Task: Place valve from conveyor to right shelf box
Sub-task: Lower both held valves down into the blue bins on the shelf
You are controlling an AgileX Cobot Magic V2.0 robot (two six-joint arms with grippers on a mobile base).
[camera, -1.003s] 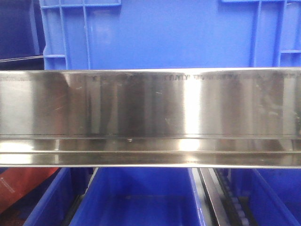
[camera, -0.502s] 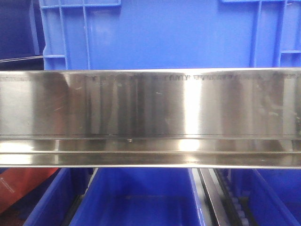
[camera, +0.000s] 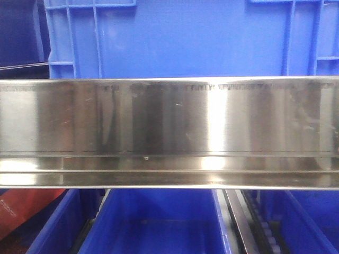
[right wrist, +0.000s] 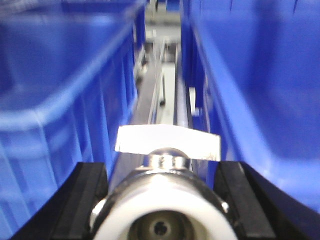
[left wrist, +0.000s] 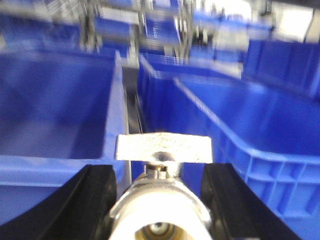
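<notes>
Left end effector: I see the left end effector clamped on a valve, with the black fingers tight on either side of its body.
Left valve: the left valve is at bottom centre of the left wrist view. It has a metal body, a white-ringed bore facing the camera and a flat handle lying crosswise on top.
Right end effector: the right end effector has the same grip, with black fingers pressed on a second valve.
Right valve: the right valve is at bottom centre of the right wrist view, bore toward the lens, and its flat handle is tilted slightly.
Bins, left wrist: a left blue bin and a right blue bin sit behind the valve with a narrow gap between them. The picture is too blurred for me to read their contents.
Bins, right wrist: a blue bin wall at left and another at right flank a metal track that runs up the middle of the frame.
Front view, top: a large blue crate fills the upper frame and rests just above the rail.
Front view, middle: a polished steel shelf rail spans the full width and carries blurry reflections.
Front view, bottom: an open blue box sits at lower centre, and I can only see blue inside it. A lower-right blue box is beside it, and a roller track runs between them.
Lower left: there is a red object that I can't identify.
Room: racks of more blue bins show along the top of the left wrist view, all blurred.
</notes>
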